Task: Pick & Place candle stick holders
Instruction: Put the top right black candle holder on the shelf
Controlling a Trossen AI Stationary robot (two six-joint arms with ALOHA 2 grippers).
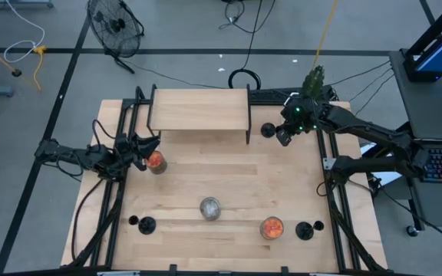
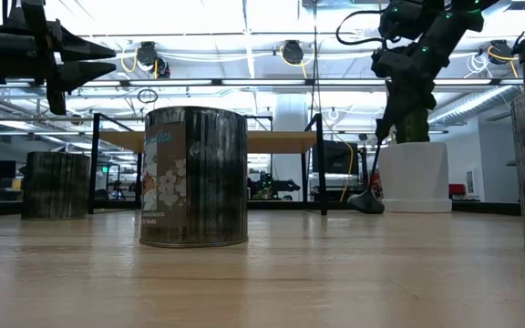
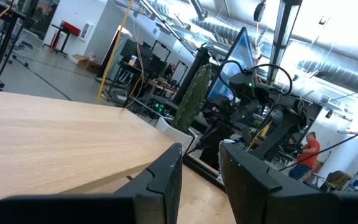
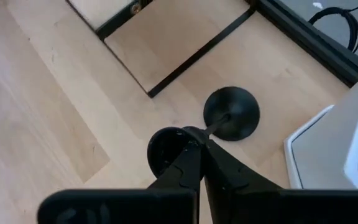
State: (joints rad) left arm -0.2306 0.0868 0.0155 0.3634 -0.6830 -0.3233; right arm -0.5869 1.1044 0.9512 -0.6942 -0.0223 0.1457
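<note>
Three black candle stick holders show. One [image 1: 268,130] is at the far right beside the wooden shelf [image 1: 200,110], held by my shut right gripper [image 1: 286,135]; its disc base [image 4: 232,113] shows beyond the fingers. The other two stand on their disc bases near the front edge, one at the left [image 1: 146,225] and one at the right [image 1: 305,230]. My left gripper [image 1: 146,146] is open and empty above the table's left side, next to an orange-filled jar [image 1: 156,162]; its fingers show apart in the left wrist view [image 3: 201,180]. My right gripper pinches the holder's thin stem at its upper end [image 4: 209,129], just beside the small cup top [image 4: 166,149], between its two fingers. The fingers slant down from above. The holder hangs tilted below them [image 2: 376,155], base [image 2: 366,204] lowest. I cannot tell whether the base touches the table.
A silver can [image 1: 210,208] stands at front centre and a second orange-filled jar [image 1: 272,228] at front right. The shelf's black legs [image 1: 249,130] stand close to the held holder. A white pot with a cactus [image 2: 413,173] stands on the table at its far right corner.
</note>
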